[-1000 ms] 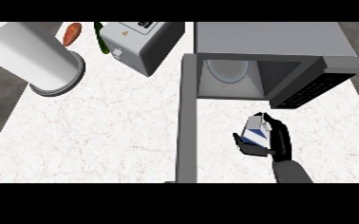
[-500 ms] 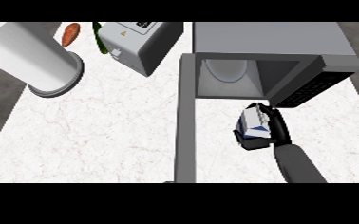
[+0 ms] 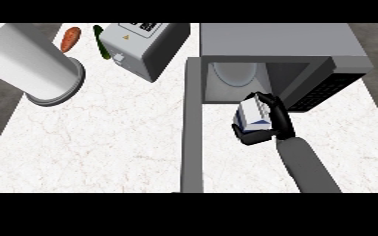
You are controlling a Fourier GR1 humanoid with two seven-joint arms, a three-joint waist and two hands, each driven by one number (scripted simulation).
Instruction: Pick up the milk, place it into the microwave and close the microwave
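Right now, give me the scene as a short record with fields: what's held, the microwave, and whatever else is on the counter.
held: milk carton, fingers of the right hand curled round it
milk position: at the microwave's open front, not set down inside
microwave door: open, swung out to the left
inside microwave: round plate
left hand: not in view
counter, far left: toaster, carrot, cucumber, large white cylinder

Silver toaster (image 3: pixel 144 47) at back of white marbled surface (image 3: pixel 111 145). Just left of toaster: green cucumber (image 3: pixel 101 48). Left of that, apart: orange carrot (image 3: pixel 70 38). Further left of toaster: large white cylinder (image 3: pixel 37 70), possibly a paper-towel roll.
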